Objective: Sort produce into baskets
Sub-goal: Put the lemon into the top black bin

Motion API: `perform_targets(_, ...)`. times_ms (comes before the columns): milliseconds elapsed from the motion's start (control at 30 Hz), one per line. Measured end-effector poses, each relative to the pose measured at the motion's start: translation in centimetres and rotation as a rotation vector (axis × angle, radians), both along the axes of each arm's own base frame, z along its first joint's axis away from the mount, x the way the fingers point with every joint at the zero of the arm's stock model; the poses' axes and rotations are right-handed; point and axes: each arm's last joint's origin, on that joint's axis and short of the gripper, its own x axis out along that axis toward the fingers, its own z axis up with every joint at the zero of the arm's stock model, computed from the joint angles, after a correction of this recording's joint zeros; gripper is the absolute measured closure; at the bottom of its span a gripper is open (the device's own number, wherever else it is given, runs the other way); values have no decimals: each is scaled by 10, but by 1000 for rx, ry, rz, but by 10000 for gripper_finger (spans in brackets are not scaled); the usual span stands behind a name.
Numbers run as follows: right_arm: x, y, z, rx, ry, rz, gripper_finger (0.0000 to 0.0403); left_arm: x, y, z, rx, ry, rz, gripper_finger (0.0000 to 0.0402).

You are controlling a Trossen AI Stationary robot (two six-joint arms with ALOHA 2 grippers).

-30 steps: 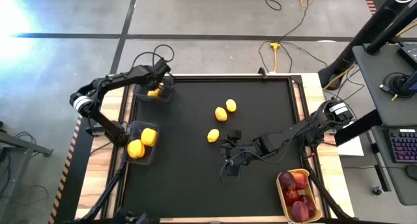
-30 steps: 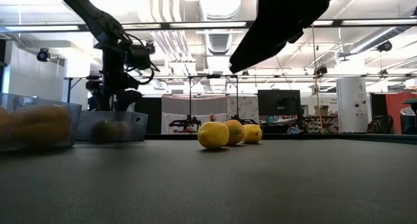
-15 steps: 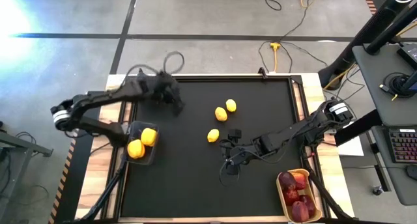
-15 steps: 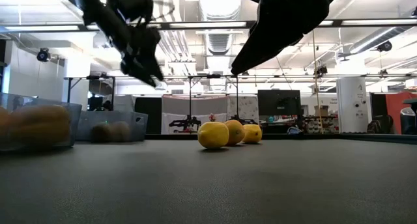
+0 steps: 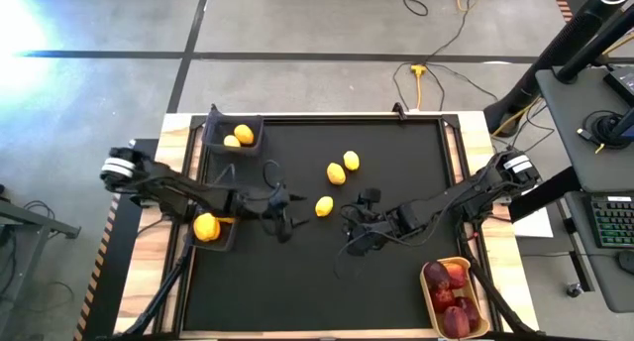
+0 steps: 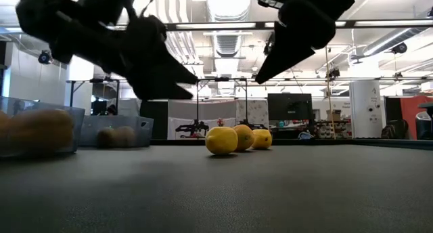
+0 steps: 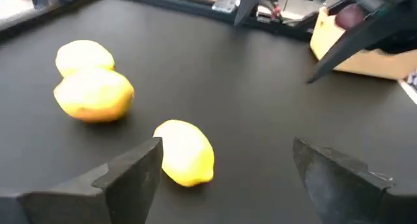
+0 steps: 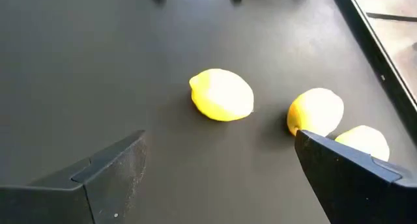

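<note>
Three yellow lemons lie on the black mat: one alone [image 5: 324, 206] and two side by side [image 5: 337, 173] [image 5: 351, 161] farther back. My left gripper [image 5: 284, 212] is open and empty just left of the lone lemon [image 7: 186, 152], a little above the mat. My right gripper [image 5: 350, 232] is open and empty to the near right of that lemon [image 8: 221, 94]. The far-left dark bin [image 5: 220, 130] holds two yellow pieces. The near-left dark bin [image 5: 224, 244] shows one yellow piece [image 5: 206, 226]; my left arm covers the rest. The tan tray [image 5: 430, 299] holds several dark red fruits.
The mat has a raised frame [image 5: 456, 182] with wooden table edges beyond it. Open mat lies along the near side between the near-left bin and the tan tray. In the low view the lemons [image 6: 222, 139] sit mid-table, with the bins [image 6: 118, 131] at the left.
My left gripper has left the far-left bin, swung up and across toward the table's right and near side, and come down beside the lone lemon. My right gripper has shifted slightly toward the right and far side. The lemons have not moved.
</note>
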Motion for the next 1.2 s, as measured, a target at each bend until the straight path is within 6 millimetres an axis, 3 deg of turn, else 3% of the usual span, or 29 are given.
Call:
perform_targets(267,0,-1,0,0,-12,-23,26,32,-1,-31,-8,44,117,37)
perform_targets(533,0,-1,0,-3,-8,-21,26,64,-1,-57,63,82,270,39)
perform_targets(767,0,-1,-1,-5,-3,-21,26,82,2,-75,-42,74,324,46)
perform_targets(867,0,-1,-1,-5,-2,-21,26,87,1,-78,-44,71,330,73)
perform_targets(1000,-1,-1,-1,-5,-2,-21,26,87,4,-80,-66,76,351,140)
perform_targets(1133,-1,-2,-1,-6,-1,-22,26,77,6,-75,-88,87,329,217)
perform_targets(1200,-1,-2,-2,-7,0,-22,26,70,6,-67,-92,75,323,222)
